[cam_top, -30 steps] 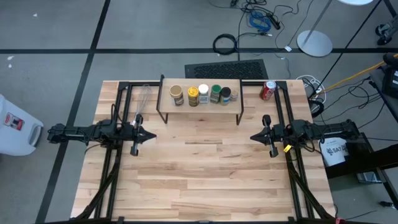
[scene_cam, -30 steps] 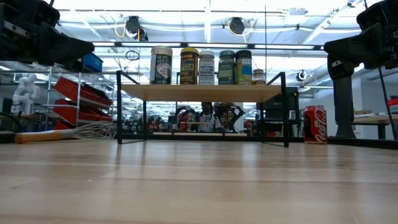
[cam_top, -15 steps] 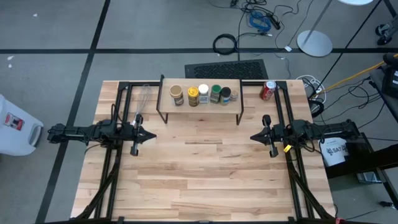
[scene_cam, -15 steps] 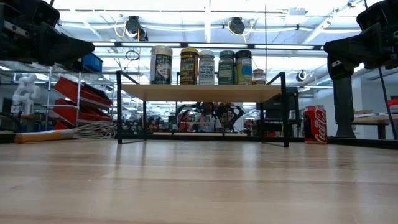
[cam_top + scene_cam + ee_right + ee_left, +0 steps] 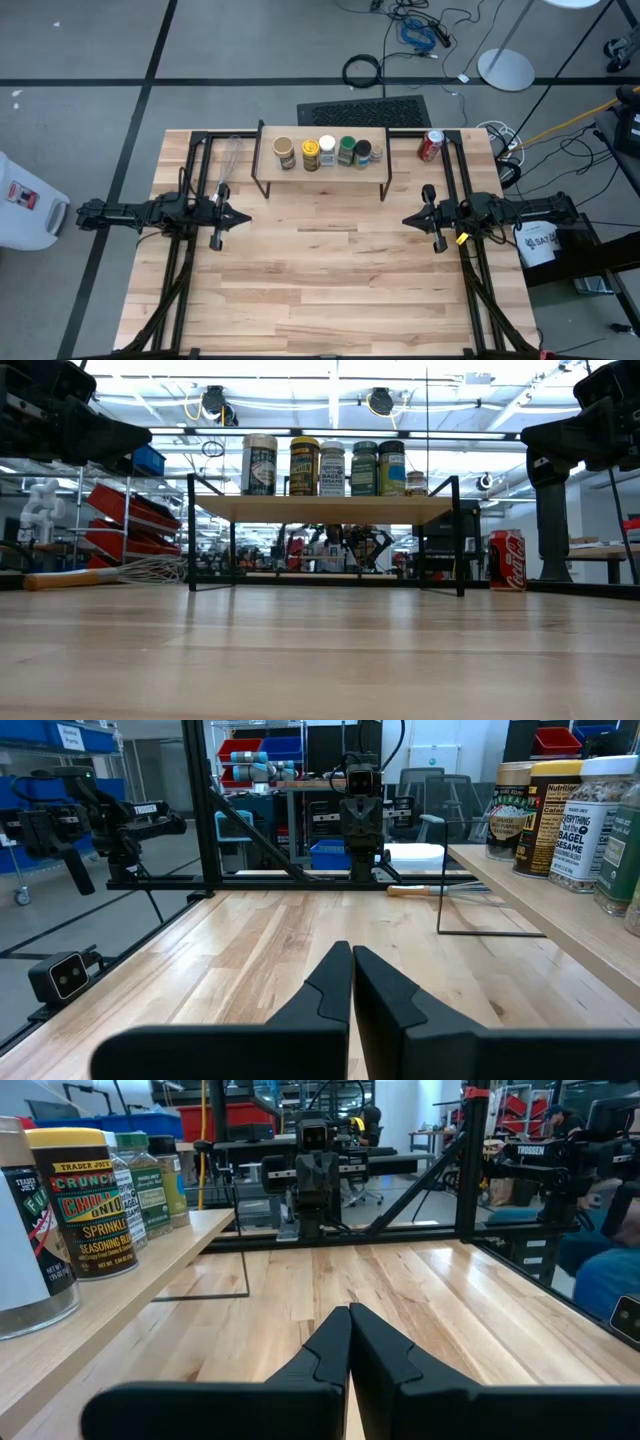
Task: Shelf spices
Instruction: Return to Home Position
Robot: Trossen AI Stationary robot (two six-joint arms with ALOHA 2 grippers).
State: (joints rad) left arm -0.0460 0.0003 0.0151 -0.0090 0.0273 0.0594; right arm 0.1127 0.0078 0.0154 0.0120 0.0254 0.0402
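Both pairs of fingers (image 5: 325,1350) are pressed together and hold nothing. The left gripper (image 5: 243,217) hangs over the left side of the surface (image 5: 330,290) and the right gripper (image 5: 407,220) over its right side, tips facing each other and well apart. At the far edge, six jars (image 5: 332,468) stand upright in a row on the shelf (image 5: 320,172). A whisk (image 5: 230,160) lies left of the shelf, and a red can (image 5: 431,146) stands to its right.

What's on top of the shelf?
Spice jars in a row on the shelf: five large, a smaller sixth at the soda can end. Jars cover the shelf top beneath them.
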